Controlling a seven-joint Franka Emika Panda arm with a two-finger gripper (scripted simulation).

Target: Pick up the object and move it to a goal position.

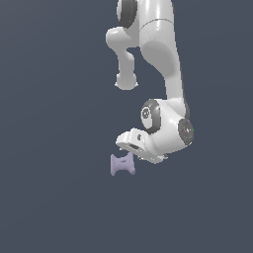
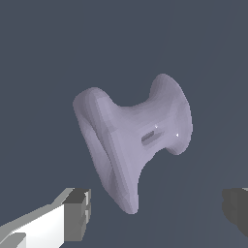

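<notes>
Now claw (image 2: 155, 213) spread wide; object (image 2: 133, 138) beyond fingertips, untouched.

Arm (image 1: 163, 54) drops in from the top centre of the exterior view, and its wrist block sits right of centre, just below the frame's middle. The gripper (image 1: 129, 146) hangs off the wrist's lower left. Just beside it, below and to the exterior view's left, there's the object (image 1: 122, 164), a little left of frame centre. Whether the two touch cannot be told from here. Around them, only the flat ground (image 1: 49, 197).

Over on the wrist camera, the object (image 2: 133, 140) fills the middle, ahead of the gripper (image 2: 157, 213). One fingertip (image 2: 77, 213) shows on one side of it, the other on the opposite edge, jaws spread, object lying beyond them, not between.
</notes>
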